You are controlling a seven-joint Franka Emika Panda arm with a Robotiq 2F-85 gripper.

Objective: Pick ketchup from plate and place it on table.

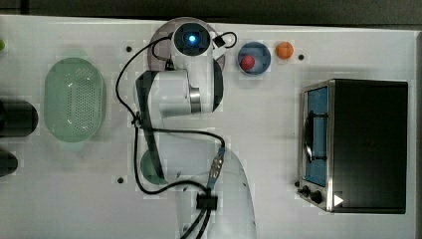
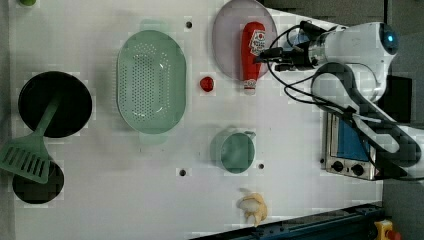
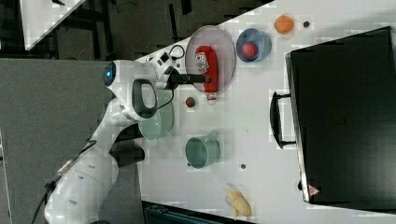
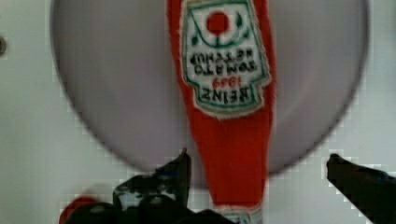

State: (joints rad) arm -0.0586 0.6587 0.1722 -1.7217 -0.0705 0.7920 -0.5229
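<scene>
On the round pale lilac plate [image 2: 227,45], the slim red ketchup bottle [image 2: 251,50] is seen lying, its neck reaching over the rim onto the white table [image 2: 150,175], not yet grasped, while the black gripper [image 4: 257,170] is held wide apart around the neck, as shown in the wrist view.

Red ketchup [image 2: 251,50], white-labelled; plain lilac plate [image 2: 227,45]; white table [image 2: 150,190].

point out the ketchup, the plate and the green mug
ketchup [image 2: 251,47]: left view, on its red body beside the label
plate [image 2: 227,42]: left view, on the bare lilac surface left of the bottle
green mug [image 2: 237,152]: left view, on its inside
</scene>
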